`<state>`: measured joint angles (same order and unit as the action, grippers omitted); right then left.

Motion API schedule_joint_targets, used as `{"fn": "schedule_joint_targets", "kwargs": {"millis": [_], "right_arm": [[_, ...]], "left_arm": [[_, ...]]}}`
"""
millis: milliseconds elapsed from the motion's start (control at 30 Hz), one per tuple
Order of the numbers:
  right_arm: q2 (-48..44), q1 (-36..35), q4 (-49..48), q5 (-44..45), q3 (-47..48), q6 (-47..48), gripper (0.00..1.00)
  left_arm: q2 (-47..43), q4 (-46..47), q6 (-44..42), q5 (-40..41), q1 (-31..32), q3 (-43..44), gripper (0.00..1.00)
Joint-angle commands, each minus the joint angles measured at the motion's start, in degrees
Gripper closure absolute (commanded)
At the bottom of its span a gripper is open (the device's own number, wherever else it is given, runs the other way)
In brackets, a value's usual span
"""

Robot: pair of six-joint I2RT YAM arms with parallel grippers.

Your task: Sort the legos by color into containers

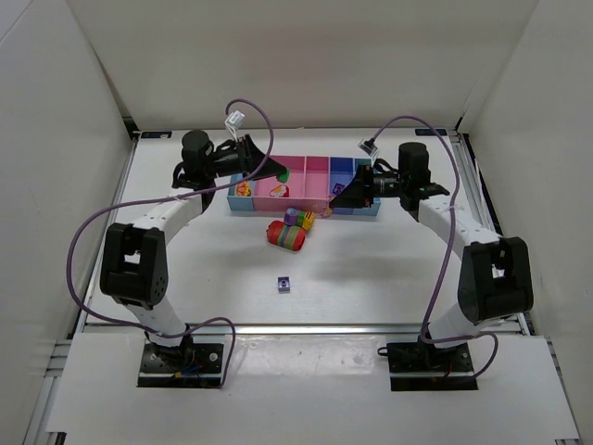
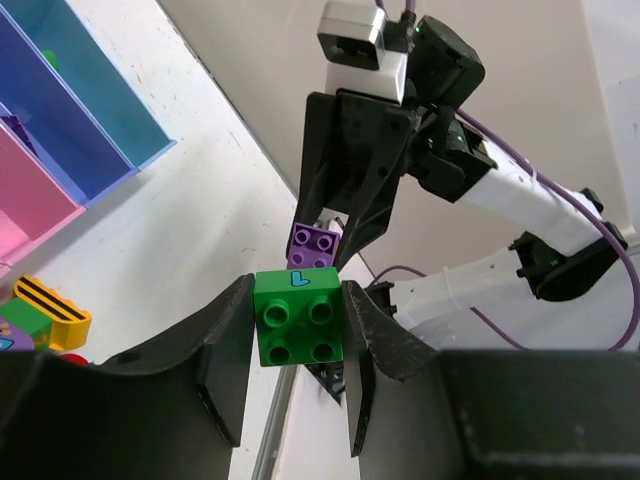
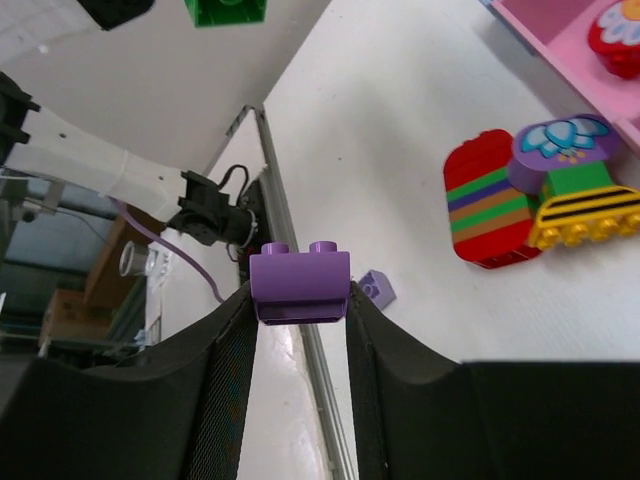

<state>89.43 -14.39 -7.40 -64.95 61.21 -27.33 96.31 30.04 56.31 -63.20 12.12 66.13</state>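
Over the containers [image 1: 315, 181], a green lego [image 2: 298, 318] is sitting pinched in the left claw [image 2: 297, 345] and a purple lego [image 3: 300, 283] is sitting clamped in the right claw [image 3: 300, 308], while a multicoloured chunk [image 1: 287, 232] is lying on the tabletop [image 1: 371, 269] just beside them.

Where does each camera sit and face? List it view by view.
Top external: above and behind, looking down on the containers; left arm and right arm show whole.
Left wrist: looks past the left gripper, shut on the green brick, toward the right gripper.
Right wrist: looks past its fingers, shut on the purple brick, toward the left arm.
Shared: both wrist views show both bricks.
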Motion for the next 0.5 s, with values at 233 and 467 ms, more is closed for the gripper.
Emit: {"fn": "schedule_joint_targets", "kwargs": {"millis": [233, 467], "right_arm": [[-7.51, 11.3, 24.35, 7.46, 3.65, 20.38, 0.98], [-13.49, 18.26, 28.75, 11.86, 0.84, 23.55, 0.97]], "left_arm": [[4.75, -24.66, -22.81, 15.63, 6.94, 13.4, 0.9], [16.53, -28.81, -24.58, 21.62, 14.59, 26.85, 0.9]]}}
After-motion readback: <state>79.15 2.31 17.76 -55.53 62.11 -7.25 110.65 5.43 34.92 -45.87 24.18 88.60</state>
